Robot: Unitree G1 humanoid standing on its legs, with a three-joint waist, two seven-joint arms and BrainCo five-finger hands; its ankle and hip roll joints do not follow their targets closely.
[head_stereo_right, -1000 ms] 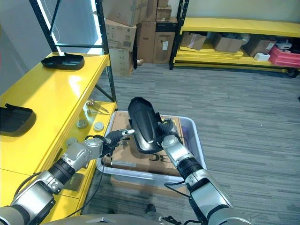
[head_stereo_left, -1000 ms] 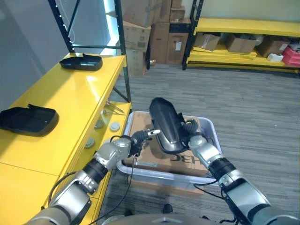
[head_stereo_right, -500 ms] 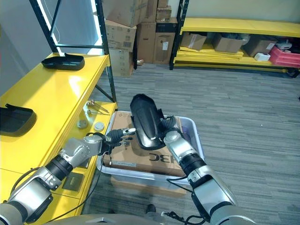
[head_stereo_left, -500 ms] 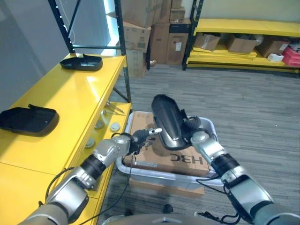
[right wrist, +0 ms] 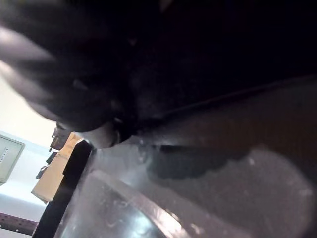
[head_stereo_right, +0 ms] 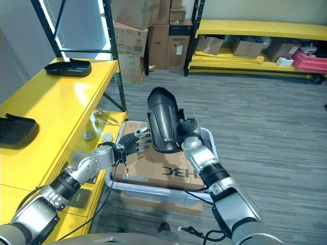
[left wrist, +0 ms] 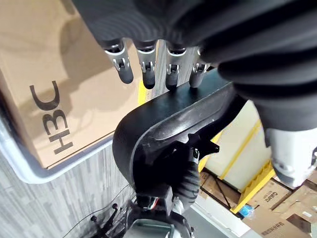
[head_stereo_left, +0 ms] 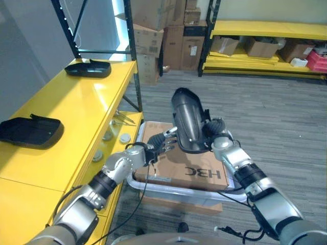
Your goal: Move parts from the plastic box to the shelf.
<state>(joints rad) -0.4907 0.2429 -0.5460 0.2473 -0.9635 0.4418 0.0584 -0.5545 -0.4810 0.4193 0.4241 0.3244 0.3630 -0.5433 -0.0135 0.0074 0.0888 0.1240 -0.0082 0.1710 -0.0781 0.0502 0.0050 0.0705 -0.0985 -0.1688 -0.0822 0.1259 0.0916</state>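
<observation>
A black part (head_stereo_left: 188,121) is held upright above the plastic box (head_stereo_left: 232,191) by the right robot hand (head_stereo_left: 216,133), apparently clenched round its back. The left robot hand (head_stereo_left: 159,145), fingers straight and relaxed, is placed just beside the part.

Both arms are silver-grey with black bands at the joints. The left hand (head_stereo_right: 134,143) has silver fingers with dark tips, its back under a dark ribbed cover. The right hand (head_stereo_right: 190,133) wears the same cover.
</observation>
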